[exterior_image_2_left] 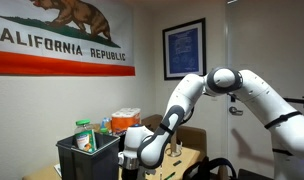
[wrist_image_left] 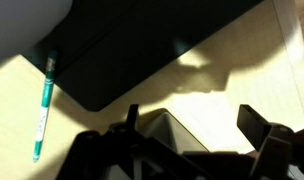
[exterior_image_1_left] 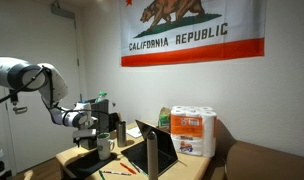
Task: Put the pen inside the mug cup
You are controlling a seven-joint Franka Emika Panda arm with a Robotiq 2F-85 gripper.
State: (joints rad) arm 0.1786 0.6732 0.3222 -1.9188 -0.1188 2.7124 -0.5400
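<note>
On the tabletop (wrist_image_left: 277,70) right of my tool (wrist_image_left: 192,128), the pen (wrist_image_left: 43,105) lies flat near the mug cup (exterior_image_1_left: 105,146); I should centre my empty, spread jaws across its barrel before descending.

The flag (exterior_image_1_left: 192,45) (exterior_image_2_left: 52,52), high on the wall, reads "CALIFORNIA REPUBLIC" in both exterior views. Print on the framed poster (exterior_image_2_left: 183,48) and the towel package (exterior_image_1_left: 195,132) is too small to read.
</note>
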